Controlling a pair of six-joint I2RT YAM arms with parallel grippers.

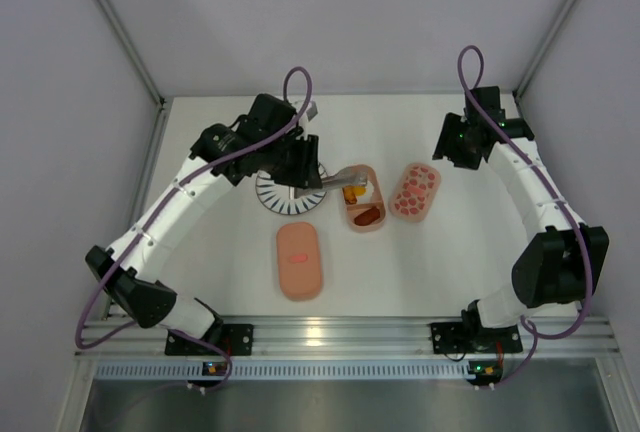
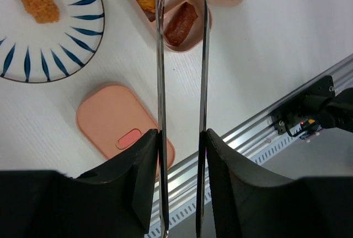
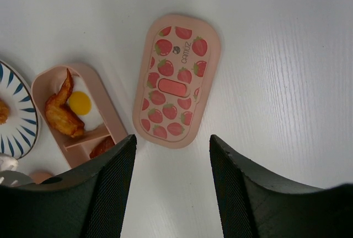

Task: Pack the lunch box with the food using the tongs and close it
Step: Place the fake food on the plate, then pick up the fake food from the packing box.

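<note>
Because food [image 2: 179, 23] goes in by tongs [image 2: 203, 56], left gripper [image 2: 181, 139] pinches them, tips ahead over tray [image 2: 185, 48]; right gripper [image 3: 172, 144] hangs spread above lid [image 3: 176, 86].

Bright, even light, soft shadows; wrist views' near edges seem slightly blurred.

I see a robotics lab test cell, plain pale panel walls [image 1: 350, 22] boxing in my white tabletop [image 1: 200, 252], slotted aluminium rail [image 1: 330, 334] along the near edge, both arm bases [image 1: 205, 340] bolted to it, purple cables [image 1: 297, 77] looping off the arms.
</note>
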